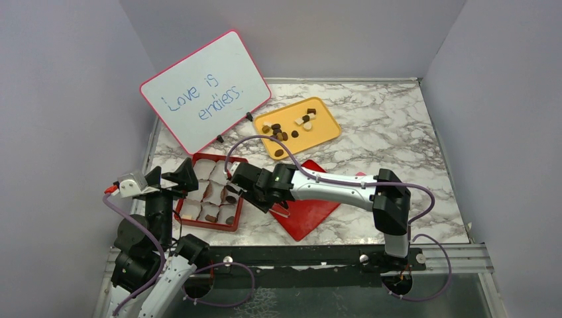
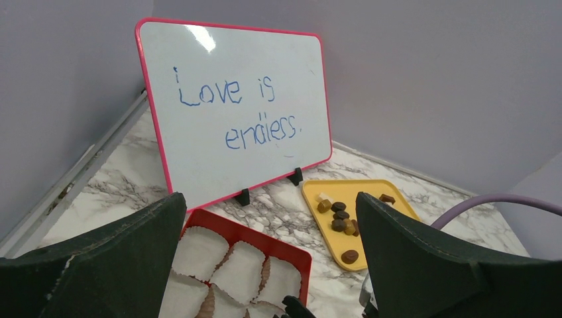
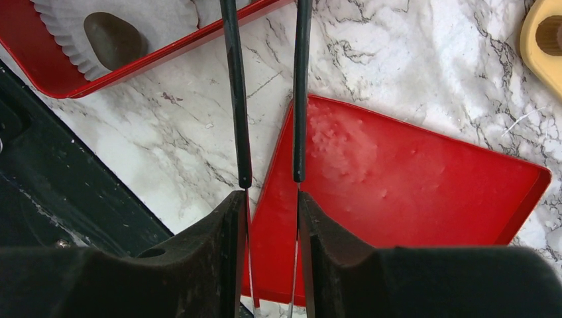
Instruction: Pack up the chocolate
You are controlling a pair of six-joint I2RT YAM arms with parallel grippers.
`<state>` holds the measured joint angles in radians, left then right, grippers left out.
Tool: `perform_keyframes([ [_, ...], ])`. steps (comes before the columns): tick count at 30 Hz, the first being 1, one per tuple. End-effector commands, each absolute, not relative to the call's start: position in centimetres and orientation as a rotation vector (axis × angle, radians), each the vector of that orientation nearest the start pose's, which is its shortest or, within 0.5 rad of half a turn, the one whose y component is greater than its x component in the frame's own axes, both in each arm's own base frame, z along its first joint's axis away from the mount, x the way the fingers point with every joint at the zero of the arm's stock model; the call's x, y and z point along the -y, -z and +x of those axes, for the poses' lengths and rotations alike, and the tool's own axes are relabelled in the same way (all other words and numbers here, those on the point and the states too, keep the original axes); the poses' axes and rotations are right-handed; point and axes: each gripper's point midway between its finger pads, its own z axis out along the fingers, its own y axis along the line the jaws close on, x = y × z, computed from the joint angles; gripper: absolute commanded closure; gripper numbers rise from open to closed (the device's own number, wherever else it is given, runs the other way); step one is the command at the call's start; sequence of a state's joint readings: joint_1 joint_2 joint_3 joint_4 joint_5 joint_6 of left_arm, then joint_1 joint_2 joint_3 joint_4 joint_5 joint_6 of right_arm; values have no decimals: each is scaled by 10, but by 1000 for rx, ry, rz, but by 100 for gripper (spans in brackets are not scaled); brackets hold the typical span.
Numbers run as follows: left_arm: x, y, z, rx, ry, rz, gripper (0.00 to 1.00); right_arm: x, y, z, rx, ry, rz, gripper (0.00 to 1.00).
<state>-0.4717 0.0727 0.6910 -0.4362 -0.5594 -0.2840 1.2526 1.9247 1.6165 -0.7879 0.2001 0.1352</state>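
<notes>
Chocolate (image 1: 295, 133) was spread on the yellow tray (image 1: 325, 136) at twelve o'clock, some in the red box (image 1: 205, 225) at eight. Tweezers (image 3: 236, 99) were clamped in the right gripper (image 3: 270, 205), tips in view. The pieces were judged light and slippery, best pinched across their sides.

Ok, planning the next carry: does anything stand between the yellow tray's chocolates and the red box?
Nothing visible: bare marble lies between the chocolate on the yellow tray and the red box; the whiteboard stands behind that path.

Right gripper (image 3: 270, 199) beside box (image 1: 205, 225), whiteboard (image 1: 205, 89) behind
</notes>
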Motion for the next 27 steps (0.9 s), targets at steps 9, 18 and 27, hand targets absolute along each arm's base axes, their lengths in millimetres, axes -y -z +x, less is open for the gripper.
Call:
perform_keyframes([
  [9,-5,-328,176,-1368,237,-347,1,-402,-122,165,-2261,-191,-1286,63],
  [18,-2,-327,177,-1375,245,-334,1,-403,-153,171,-2194,-236,-1228,64],
  [27,3,-325,180,-1388,260,-317,1,-378,-179,189,-2159,-172,-1135,64],
])
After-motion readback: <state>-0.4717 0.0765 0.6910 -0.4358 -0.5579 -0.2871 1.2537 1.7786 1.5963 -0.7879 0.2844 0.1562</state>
